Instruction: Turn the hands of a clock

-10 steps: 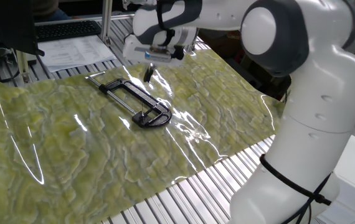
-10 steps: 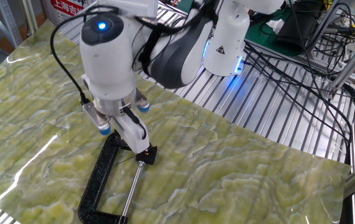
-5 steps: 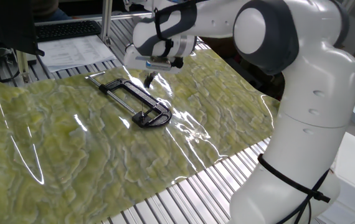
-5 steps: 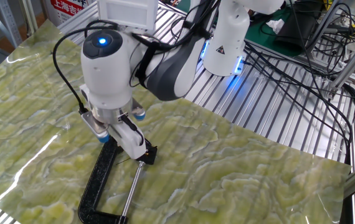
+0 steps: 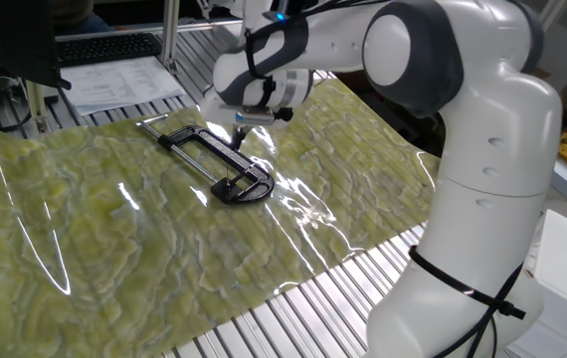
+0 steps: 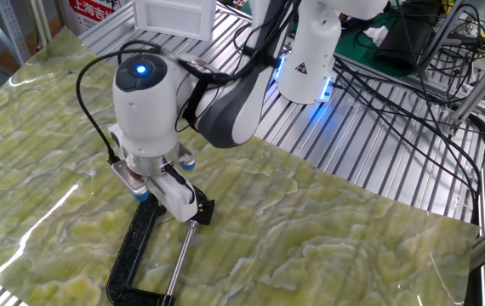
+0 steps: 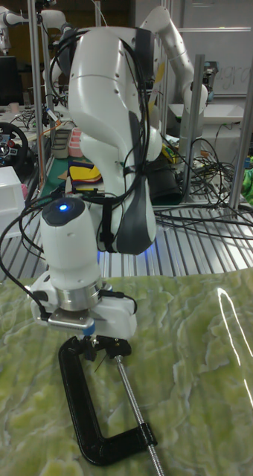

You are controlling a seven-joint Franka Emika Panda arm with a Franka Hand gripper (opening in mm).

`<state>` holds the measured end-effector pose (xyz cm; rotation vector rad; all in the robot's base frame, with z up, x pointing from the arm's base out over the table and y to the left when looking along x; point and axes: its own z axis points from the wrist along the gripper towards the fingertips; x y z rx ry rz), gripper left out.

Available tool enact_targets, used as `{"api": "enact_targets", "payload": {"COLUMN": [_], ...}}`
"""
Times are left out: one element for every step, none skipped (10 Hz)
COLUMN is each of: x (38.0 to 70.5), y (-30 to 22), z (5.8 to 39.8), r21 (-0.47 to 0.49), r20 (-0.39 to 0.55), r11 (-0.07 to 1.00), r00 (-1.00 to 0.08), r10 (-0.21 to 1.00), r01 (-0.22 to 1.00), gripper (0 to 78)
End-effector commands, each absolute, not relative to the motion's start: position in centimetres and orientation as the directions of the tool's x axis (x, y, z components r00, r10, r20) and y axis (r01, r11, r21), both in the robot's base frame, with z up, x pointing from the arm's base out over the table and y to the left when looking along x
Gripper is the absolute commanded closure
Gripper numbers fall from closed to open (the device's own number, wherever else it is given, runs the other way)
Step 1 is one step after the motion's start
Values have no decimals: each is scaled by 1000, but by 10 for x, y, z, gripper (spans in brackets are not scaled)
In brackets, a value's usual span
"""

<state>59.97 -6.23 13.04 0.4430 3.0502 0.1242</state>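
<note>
While the gripper [image 6: 193, 210] hangs low over the C-clamp, its fingers [image 6: 179, 194] point at the dark rounded end by the silver rod [image 6: 179, 257]; they are pinched together. That clamp [image 5: 216, 159] lies flat on the green marbled sheet [image 5: 114, 239] covering the slatted table [image 5: 293, 318]. Papers [image 5: 114, 82] and a keyboard [image 5: 104, 46] sit beyond the sheet.

Black clamp [image 6: 137, 255], green marbled sheet [image 6: 328, 246]

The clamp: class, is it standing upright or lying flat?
Lying flat: the clamp has its frame and rod resting along the green sheet.
</note>
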Motion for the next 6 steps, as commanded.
{"api": "enact_targets", "payload": {"x": [602,601,600,599,600,599], "y": [-69,-71,-73,-76,-79,-80], "z": [119,112,108,105,102,101], "r21": [88,88,89,88,88,88], "r20": [-58,-63,-68,-71,-71,-71], "r11": [959,962,963,966,968,968], "r00": [-960,-962,-963,-966,-968,-968], "r10": [274,265,259,250,241,240], "r01": [269,259,253,243,235,233], "gripper": [776,776,776,776,776,776]}}
